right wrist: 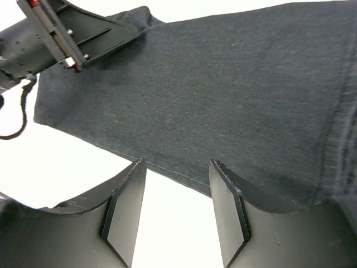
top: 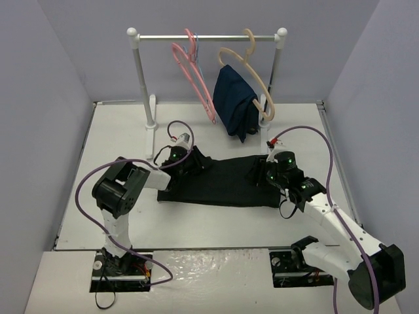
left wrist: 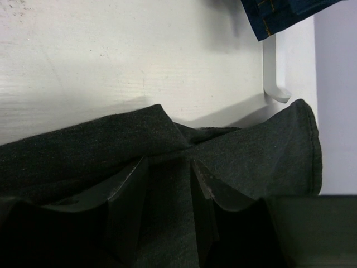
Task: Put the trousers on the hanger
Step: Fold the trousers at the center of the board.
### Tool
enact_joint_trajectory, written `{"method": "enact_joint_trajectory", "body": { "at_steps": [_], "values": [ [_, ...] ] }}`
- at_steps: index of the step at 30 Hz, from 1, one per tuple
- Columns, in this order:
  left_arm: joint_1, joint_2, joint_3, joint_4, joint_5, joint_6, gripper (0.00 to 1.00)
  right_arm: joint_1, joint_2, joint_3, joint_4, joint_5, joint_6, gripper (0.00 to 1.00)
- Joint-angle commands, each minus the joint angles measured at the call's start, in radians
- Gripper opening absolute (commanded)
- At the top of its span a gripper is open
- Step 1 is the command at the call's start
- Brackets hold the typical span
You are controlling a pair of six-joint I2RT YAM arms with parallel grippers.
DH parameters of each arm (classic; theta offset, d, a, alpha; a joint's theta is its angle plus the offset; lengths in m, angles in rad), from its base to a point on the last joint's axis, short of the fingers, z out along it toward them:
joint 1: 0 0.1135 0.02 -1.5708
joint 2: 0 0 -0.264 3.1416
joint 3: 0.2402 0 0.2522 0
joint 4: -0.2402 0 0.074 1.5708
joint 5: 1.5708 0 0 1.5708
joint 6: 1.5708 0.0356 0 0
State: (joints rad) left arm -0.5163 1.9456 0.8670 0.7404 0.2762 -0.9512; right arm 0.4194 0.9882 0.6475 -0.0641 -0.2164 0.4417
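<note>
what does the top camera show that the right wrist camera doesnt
Only the top view: the rail with a pink hanger, a tan hanger and a navy garment. Only the right wrist view: the right hand close up, open and holding nothing, at the edge of the trousers. Both: the trousers spread on the table, with the left hand at one end.

The trousers [top: 222, 182] are plain black fabric. They lie flat in front of the rail [top: 206, 37] as a long dark band running parallel to it, with the cloth rumpled into folds at the left end. The hanger [top: 194, 77], thin salmon-pink plastic, hangs by its hook from the rail's left half. Its triangle slants down to the right, well apart from the trousers.
</note>
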Motion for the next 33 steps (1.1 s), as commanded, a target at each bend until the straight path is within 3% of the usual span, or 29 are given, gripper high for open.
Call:
{"method": "enact_joint_trajectory", "body": {
  "at_steps": [1,10,15,18,23,33],
  "values": [
    [-0.001,-0.187,0.035,-0.144,-0.075,0.110,0.36,-0.003,-0.023,0.115,-0.029,0.033,-0.070,0.47],
    [-0.009,-0.597,0.122,-0.712,-0.329,0.220,0.62,0.009,0.012,0.310,-0.114,0.046,-0.148,0.57],
    [-0.017,-0.693,0.322,-1.071,-0.443,0.233,0.78,0.013,0.051,0.388,-0.154,0.053,-0.197,0.69],
    [-0.042,-0.653,0.599,-1.198,-0.488,0.254,0.87,0.014,0.051,0.389,-0.162,0.076,-0.208,0.82],
    [-0.057,-0.479,0.927,-1.314,-0.534,0.290,0.89,0.015,0.045,0.367,-0.174,0.117,-0.203,0.98],
    [-0.095,-0.111,1.437,-1.377,-0.647,0.362,0.88,0.015,0.003,0.318,-0.199,0.126,-0.171,1.00]
  ]
}}
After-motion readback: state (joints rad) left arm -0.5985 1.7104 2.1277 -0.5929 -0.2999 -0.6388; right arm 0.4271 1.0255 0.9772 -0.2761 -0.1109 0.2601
